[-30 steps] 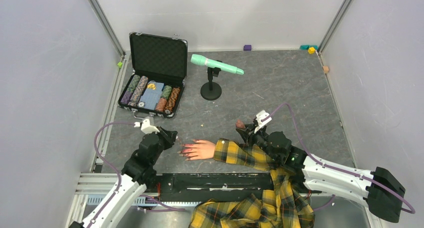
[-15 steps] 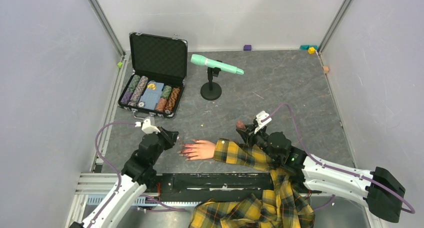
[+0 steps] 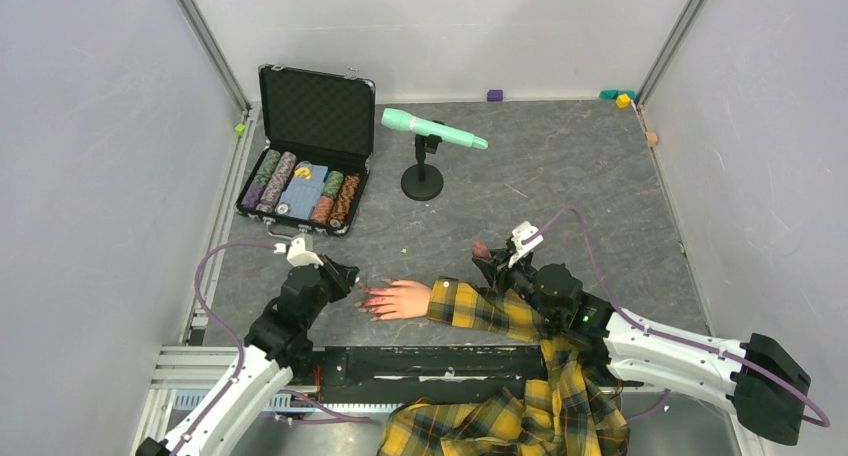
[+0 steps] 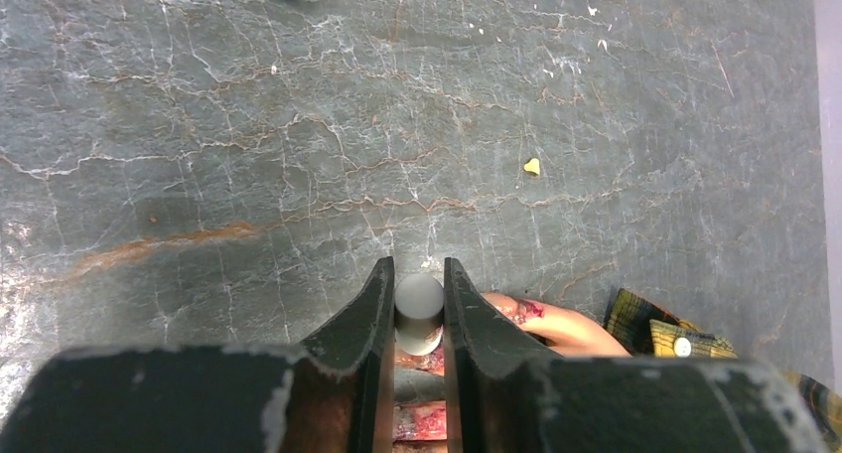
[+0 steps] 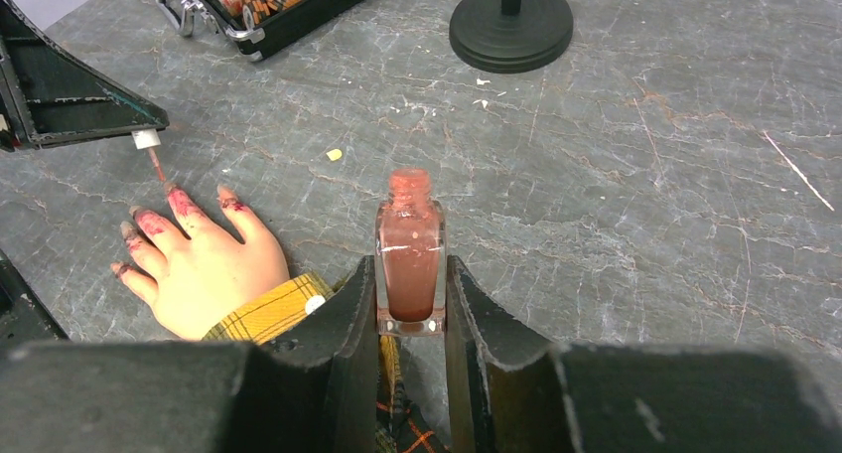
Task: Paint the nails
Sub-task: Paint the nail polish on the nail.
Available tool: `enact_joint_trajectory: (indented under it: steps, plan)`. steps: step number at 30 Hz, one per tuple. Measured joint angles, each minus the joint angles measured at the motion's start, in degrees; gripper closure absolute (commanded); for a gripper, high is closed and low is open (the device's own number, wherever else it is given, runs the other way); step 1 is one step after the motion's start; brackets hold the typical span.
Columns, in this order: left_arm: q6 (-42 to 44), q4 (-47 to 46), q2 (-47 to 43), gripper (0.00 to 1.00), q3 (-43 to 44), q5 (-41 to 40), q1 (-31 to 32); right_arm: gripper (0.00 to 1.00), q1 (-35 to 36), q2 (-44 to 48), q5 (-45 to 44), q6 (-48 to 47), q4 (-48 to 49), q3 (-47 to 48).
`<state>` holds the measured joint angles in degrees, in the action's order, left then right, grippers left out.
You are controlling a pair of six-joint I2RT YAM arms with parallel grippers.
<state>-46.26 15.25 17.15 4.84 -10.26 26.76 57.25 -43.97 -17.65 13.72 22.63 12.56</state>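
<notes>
One polish brush (image 5: 157, 163) against the nails (image 5: 181, 200)

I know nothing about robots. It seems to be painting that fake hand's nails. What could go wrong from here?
1. The brush pinched in the left tool is thin and sits right at a fingertip. Polish could get smeared past the nails onto the mannequin hand.
2. The bottle in the right tool is uncapped. A tilt could spill polish on the table or the plaid sleeve.
</notes>
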Motion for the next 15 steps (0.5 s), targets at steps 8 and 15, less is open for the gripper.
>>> enact_joint_trajectory:
  steps: [8,15]
  plan:
    - [0.02,-0.46,2.03,0.98,0.00,0.35,-0.02,1.00,0.00,-0.02,-0.02,0.02,0.00,0.00]
    - [0.04,-1.07,4.09,0.98,0.00,0.42,-0.02,1.00,0.00,-0.02,-0.02,0.00,0.00,-0.02]
